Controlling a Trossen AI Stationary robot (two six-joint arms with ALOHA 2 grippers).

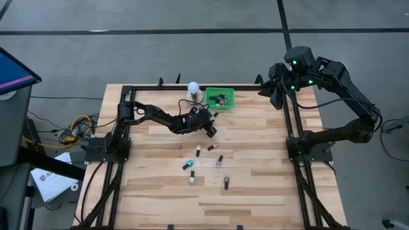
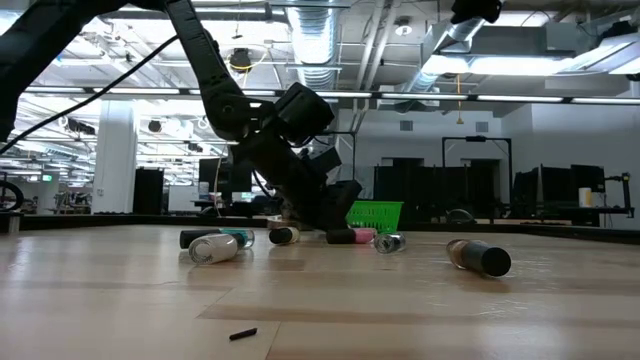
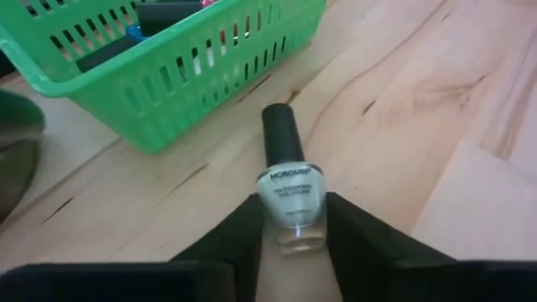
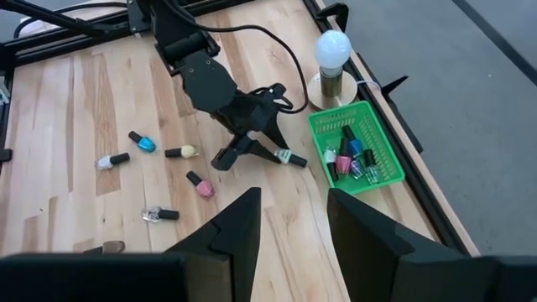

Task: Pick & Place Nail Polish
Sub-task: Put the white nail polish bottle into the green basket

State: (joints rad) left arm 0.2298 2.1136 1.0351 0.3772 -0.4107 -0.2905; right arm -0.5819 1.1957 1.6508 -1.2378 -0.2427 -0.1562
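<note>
The left tool (image 1: 211, 130) is clamped on a pale nail polish bottle (image 3: 290, 197) with a dark cap, low over the worktop (image 1: 255, 185) just near of the green basket (image 1: 220, 98). The right tool (image 4: 289, 222) hangs open high above the far right part of the worktop.

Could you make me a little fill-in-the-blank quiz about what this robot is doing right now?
1. The left gripper holds a pale bottle with a ____ cap.
2. The basket holding several bottles is ____ in colour.
3. The right gripper hangs ____ with nothing between its fingers.

Missing words: black; green; open
</note>
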